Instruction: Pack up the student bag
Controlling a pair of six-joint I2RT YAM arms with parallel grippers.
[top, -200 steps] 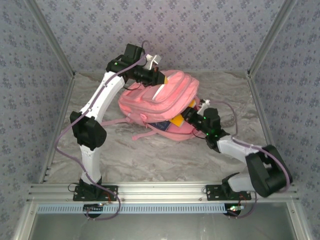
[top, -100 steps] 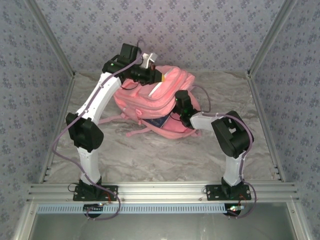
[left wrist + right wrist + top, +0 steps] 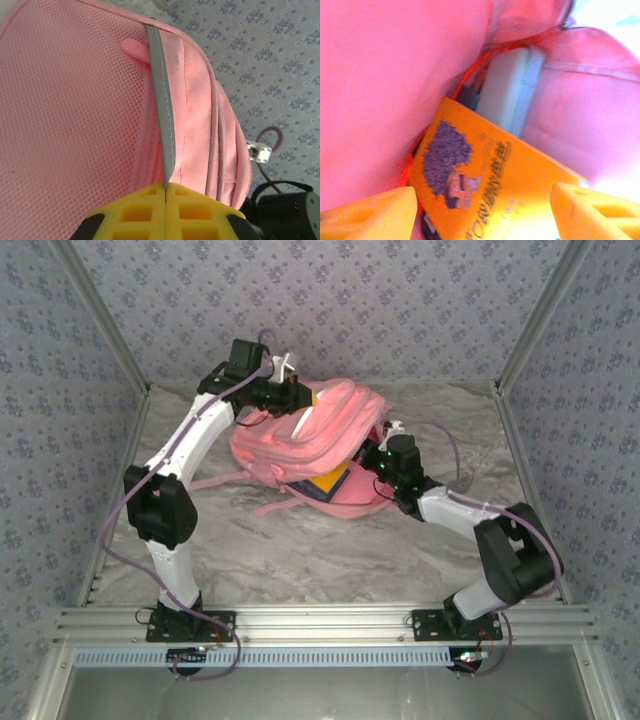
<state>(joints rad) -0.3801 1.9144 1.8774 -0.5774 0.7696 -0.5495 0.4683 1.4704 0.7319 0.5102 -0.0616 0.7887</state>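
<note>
The student bag (image 3: 322, 428), a large pink backpack, lies at the back middle of the table with its mouth held open toward the right. My left gripper (image 3: 297, 393) is shut on the bag's grey trim strip (image 3: 161, 105) beside the pink mesh pocket (image 3: 65, 120), lifting the upper flap. My right gripper (image 3: 378, 455) is at the bag's mouth, its yellow fingers (image 3: 370, 212) standing open on either side of an orange book (image 3: 490, 175) with a hedgehog picture. The book (image 3: 333, 481) lies inside the bag. Behind it sits a pale grey box (image 3: 509, 92).
Pink straps (image 3: 222, 481) trail from the bag over the marble tabletop (image 3: 300, 560) toward the front left. Patterned walls (image 3: 400, 310) close in the back and both sides. A metal rail (image 3: 320, 620) runs along the near edge.
My right gripper has opened and let go of the orange book, which now lies deeper in the bag. The right arm swung in and back. The left gripper shifted slightly left with the strip.
</note>
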